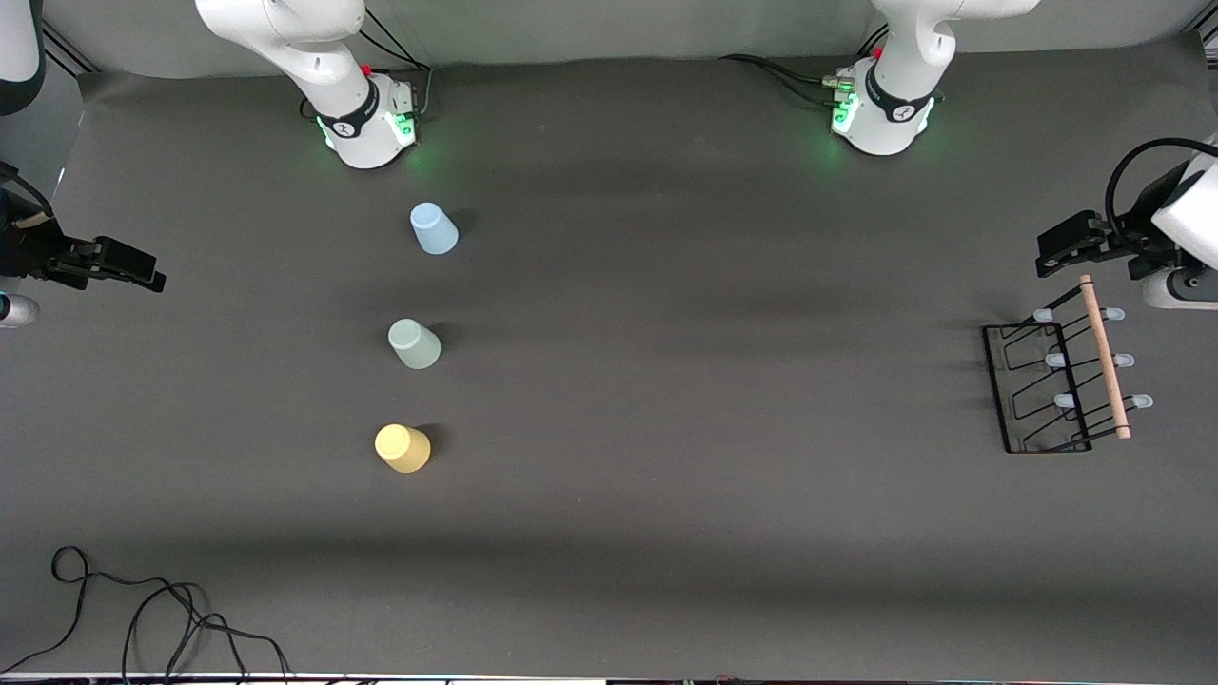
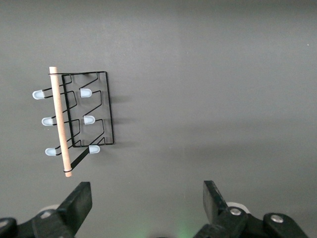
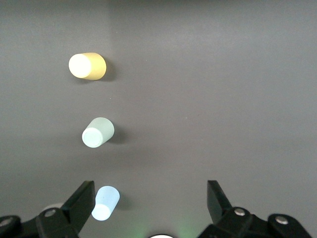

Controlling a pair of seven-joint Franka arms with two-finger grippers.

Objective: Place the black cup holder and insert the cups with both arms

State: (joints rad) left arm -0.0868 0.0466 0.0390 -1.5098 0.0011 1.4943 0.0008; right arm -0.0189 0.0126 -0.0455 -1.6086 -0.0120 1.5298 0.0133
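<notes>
The black cup holder (image 1: 1105,356) stands at the left arm's end of the table, its wooden rod on top and pale-tipped pegs to both sides; it also shows in the left wrist view (image 2: 60,119). My left gripper (image 1: 1051,255) (image 2: 147,193) hangs open and empty, up in the air beside the holder. Three cups stand upside down in a row toward the right arm's end: light blue (image 1: 434,229) (image 3: 105,203), pale green (image 1: 415,343) (image 3: 98,132), yellow (image 1: 403,448) (image 3: 88,66) nearest the front camera. My right gripper (image 1: 143,271) (image 3: 150,193) is open and empty, apart from the cups.
A loose black cable (image 1: 143,609) lies at the table's front corner at the right arm's end. The two arm bases (image 1: 366,124) (image 1: 885,119) stand along the table's back edge. Dark mat lies bare between the cups and the holder.
</notes>
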